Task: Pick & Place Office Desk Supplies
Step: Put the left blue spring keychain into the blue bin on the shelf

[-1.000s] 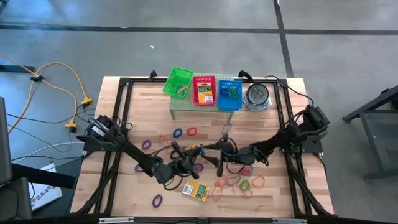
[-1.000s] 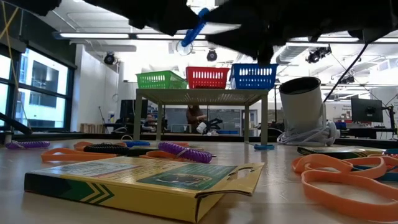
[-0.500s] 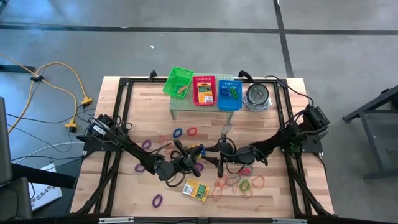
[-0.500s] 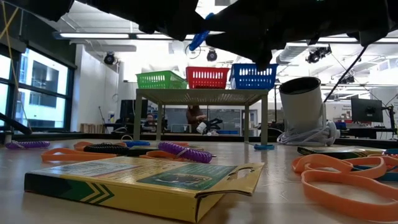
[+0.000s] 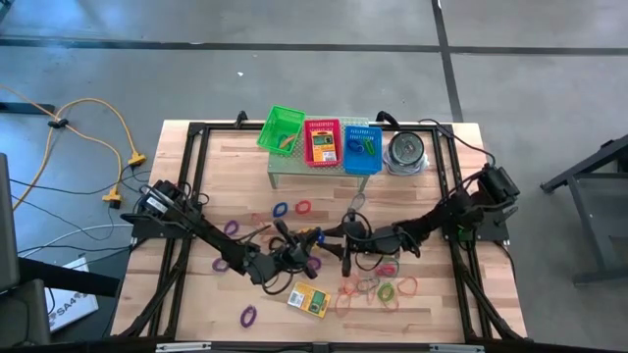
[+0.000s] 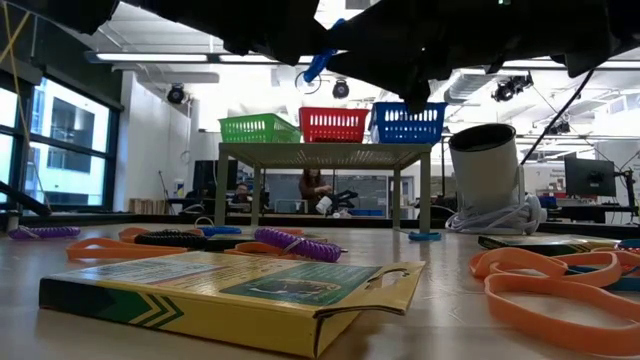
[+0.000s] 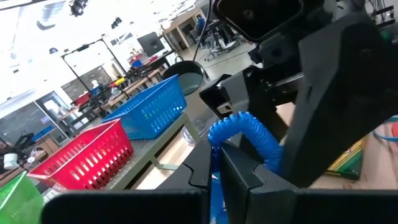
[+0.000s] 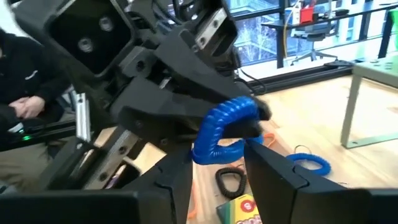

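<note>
Mid-air handover above the table: left gripper point(image 7: 217, 165) pinches the blue coiled rubber-band loop point(image 7: 245, 134); right gripper point(image 8: 217, 165), jaws still apart, should clamp fully before release.

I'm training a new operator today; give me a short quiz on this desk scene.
1. True or false: a flat yellow-and-green crayon box lies inside the red plastic mesh basket.
2. The left gripper is shut on: A) a blue coiled rubber-band loop, B) a purple loop, C) nothing.
3. Fill in: the round silvery metal tin stands beside the ___ basket.
Key: 1 true; 2 A; 3 blue plastic mesh basket.
</note>
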Available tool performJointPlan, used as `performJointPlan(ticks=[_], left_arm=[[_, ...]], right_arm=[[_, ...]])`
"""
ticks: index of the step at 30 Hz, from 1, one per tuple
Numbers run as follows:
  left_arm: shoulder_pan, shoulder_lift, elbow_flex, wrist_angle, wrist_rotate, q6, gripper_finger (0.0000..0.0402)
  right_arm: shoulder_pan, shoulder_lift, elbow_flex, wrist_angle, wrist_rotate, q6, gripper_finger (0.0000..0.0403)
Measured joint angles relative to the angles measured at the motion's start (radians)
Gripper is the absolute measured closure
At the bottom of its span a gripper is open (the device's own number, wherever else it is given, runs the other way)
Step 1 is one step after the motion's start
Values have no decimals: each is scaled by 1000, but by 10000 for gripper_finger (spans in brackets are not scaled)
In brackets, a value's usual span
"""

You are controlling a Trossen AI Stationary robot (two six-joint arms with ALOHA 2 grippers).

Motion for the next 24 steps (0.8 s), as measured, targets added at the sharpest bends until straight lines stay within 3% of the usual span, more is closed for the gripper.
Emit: performJointPlan(ticks=[5,12,24], left_arm=[[1,0,0,-25,-2,-12,394],[0,0,0,-27,0,-12,394],[0,0,0,-29,1,-1,373]], right_arm=[[-17,0,0,-5,-13,11,283],[-18,0,0,-24,-32,10,385],[-1,0,0,-33,-16,0,398]])
